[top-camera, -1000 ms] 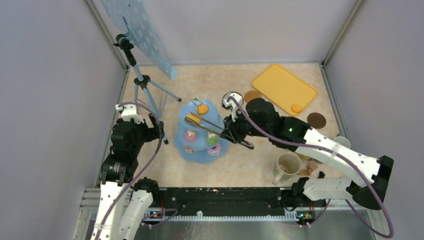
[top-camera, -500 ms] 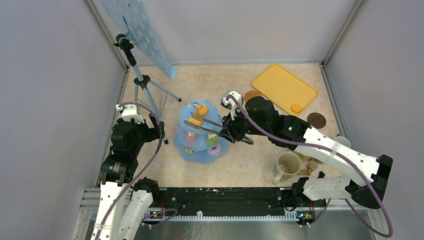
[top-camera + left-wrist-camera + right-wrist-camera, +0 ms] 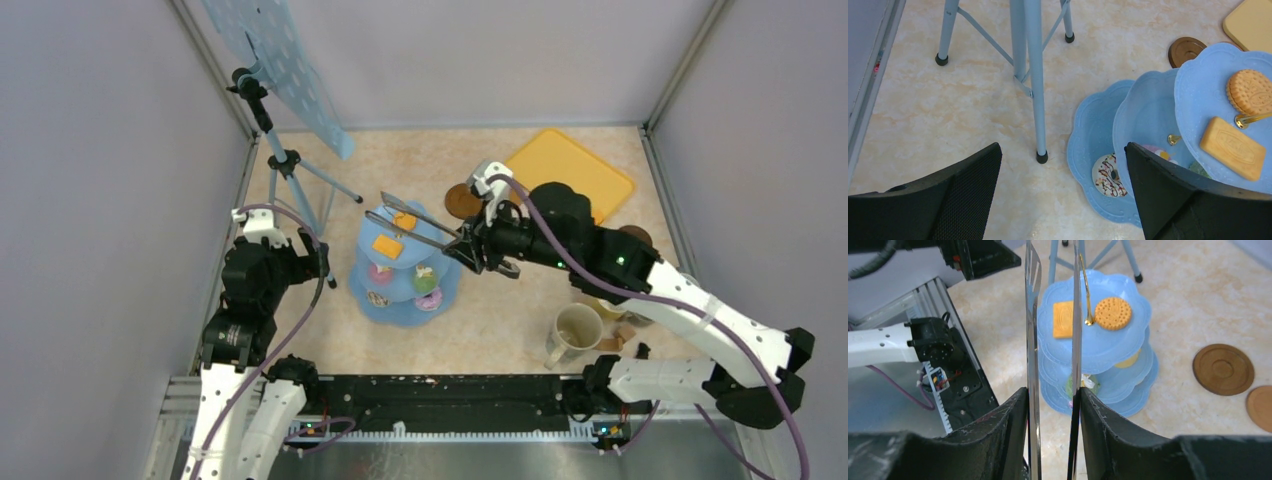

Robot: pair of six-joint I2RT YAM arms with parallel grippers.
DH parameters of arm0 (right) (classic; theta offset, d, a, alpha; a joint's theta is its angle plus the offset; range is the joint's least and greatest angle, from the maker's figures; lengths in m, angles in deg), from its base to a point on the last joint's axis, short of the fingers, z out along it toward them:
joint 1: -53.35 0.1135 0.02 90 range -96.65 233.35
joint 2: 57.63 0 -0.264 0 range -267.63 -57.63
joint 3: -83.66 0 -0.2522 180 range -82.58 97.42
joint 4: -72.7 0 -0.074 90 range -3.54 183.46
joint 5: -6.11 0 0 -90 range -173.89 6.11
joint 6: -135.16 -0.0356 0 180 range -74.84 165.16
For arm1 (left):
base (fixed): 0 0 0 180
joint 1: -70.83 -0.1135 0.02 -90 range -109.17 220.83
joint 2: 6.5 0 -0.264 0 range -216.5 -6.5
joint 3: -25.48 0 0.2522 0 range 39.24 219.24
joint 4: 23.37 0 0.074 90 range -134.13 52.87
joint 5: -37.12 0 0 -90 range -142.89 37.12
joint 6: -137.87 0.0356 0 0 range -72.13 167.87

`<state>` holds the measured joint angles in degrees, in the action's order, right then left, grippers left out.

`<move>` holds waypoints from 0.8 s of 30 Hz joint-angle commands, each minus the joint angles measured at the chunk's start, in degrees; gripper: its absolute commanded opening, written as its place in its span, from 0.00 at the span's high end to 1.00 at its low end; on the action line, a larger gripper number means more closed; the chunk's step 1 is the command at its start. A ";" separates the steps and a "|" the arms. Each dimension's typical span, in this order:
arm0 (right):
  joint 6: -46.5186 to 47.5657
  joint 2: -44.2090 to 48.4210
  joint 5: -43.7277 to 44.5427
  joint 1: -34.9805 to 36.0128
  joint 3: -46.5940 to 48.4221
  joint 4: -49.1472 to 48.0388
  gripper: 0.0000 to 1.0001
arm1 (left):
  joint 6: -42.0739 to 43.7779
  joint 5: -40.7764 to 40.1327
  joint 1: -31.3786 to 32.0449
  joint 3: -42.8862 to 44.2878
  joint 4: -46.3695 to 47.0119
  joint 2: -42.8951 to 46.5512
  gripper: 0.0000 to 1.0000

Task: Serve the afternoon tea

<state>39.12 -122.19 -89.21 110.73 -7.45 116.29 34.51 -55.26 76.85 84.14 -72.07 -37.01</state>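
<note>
Black left gripper [image 3: 1063,150]: jaws apart, nothing held, parked near tripod [image 3: 1034,90] leg. Blue tiered stand [image 3: 398,318] at mid-surface: square biscuit [image 3: 387,246] and round biscuit [image 3: 404,220] laid on top tier, donut [image 3: 1109,175] and cupcake [image 3: 426,280] seen on lower tiers. Metal tongs [image 3: 1032,340] held over top tier, tips apart, empty. Right gripper [image 3: 1053,395]: jaws clamped on tongs. Brown coasters [image 3: 1223,369] bare. Beige mug [image 3: 576,328] set on bare surface, off coaster. Judged: sweets largely plated; mugs yet to be paired with coasters.
</note>
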 commanded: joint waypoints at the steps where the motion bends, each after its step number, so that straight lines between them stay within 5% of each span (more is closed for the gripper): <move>1: 0.87 7.31 5.83 0.78 4.25 -3.56 0.60 | 0.52 0.85 -0.31 1.93 1.28 0.31 0.01; 11: 5.72 12.02 33.71 -4.67 3.44 -2.14 0.61 | 1.04 1.74 -0.18 1.57 1.87 0.60 0.01; 18: -2.86 7.32 12.16 -42.73 -7.34 -1.84 0.65 | 1.28 1.07 1.46 0.83 2.74 1.20 0.01; 24: -9.40 -3.61 9.70 -55.28 -12.17 -0.10 0.64 | 1.16 0.03 4.17 0.59 2.94 1.33 0.01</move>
<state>35.40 -121.12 -73.96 61.07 -18.05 115.46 35.05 -54.29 79.32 84.12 -71.79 -36.17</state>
